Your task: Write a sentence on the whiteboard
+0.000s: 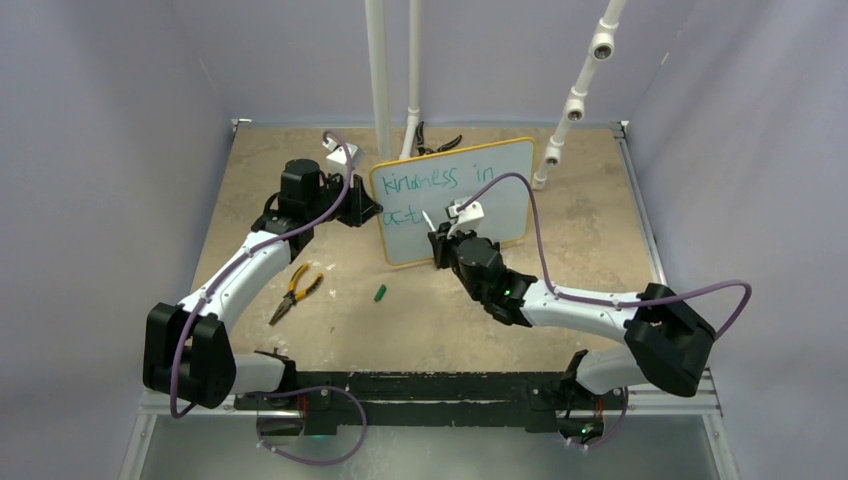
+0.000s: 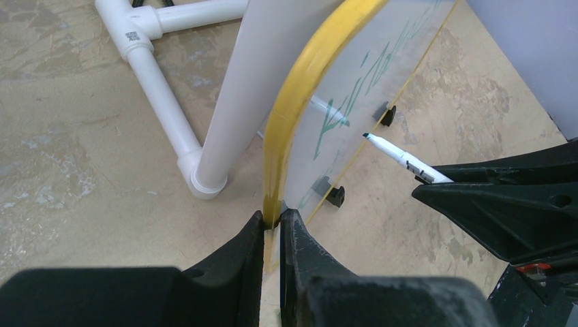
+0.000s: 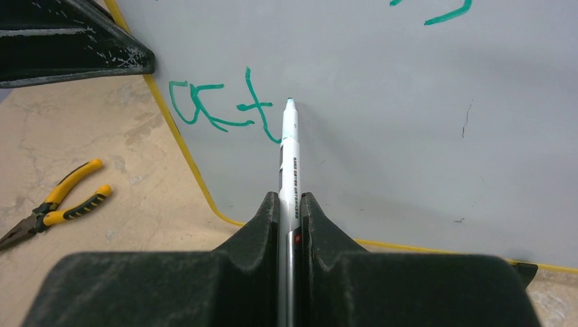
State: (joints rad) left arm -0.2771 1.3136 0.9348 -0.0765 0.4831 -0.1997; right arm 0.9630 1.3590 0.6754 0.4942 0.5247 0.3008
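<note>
The whiteboard point(image 1: 495, 215), upright mid-table, is pinched at its yellow left edge by the left gripper point(image 2: 272, 218); judged light and tippy, it is best held there. The marker point(image 3: 289, 136) is clamped in the right gripper point(image 3: 290, 199), tip just off the board beside the sentence point(image 3: 218, 109).

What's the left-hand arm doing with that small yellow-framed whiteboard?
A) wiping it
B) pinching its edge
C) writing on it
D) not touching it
B: the left wrist view shows the left fingers shut on the yellow-orange rim of the small white whiteboard, while the right fingers hold the white marker pen.
</note>
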